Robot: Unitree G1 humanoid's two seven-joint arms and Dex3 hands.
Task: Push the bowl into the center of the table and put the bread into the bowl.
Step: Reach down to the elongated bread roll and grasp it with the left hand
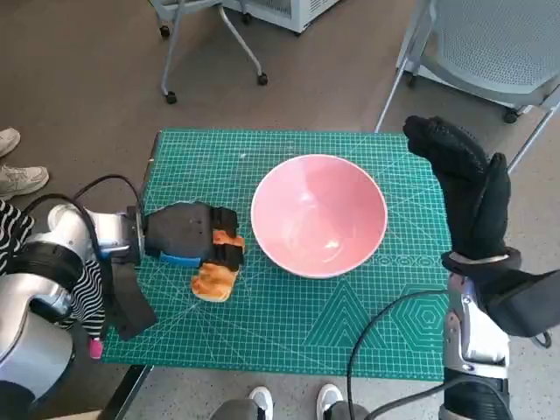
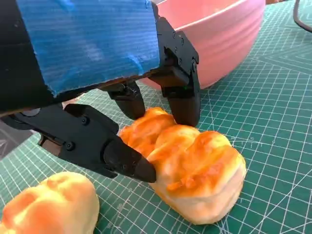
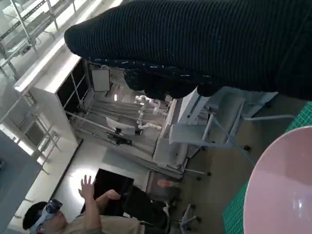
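Observation:
The pink bowl (image 1: 319, 214) stands near the middle of the green mat (image 1: 350, 324); its wall (image 2: 219, 44) rises just beyond my left hand. My left hand (image 1: 188, 234) lies low on the mat to the bowl's left. Its thumb (image 2: 97, 146) and fingers (image 2: 183, 92) pinch a golden bread roll (image 2: 195, 170) that still rests on the mat. In the head view much of that roll (image 1: 229, 238) shows. My right hand (image 1: 464, 188) is raised at the table's right edge, beside the bowl, fingers straight and holding nothing.
A second bread roll (image 1: 214, 282) lies on the mat right beside my left hand, also seen close by (image 2: 48, 204). Grey chairs (image 1: 490, 44) stand behind the table. A person's shoes (image 1: 17, 175) are at the left, more feet (image 1: 293, 402) at the front edge.

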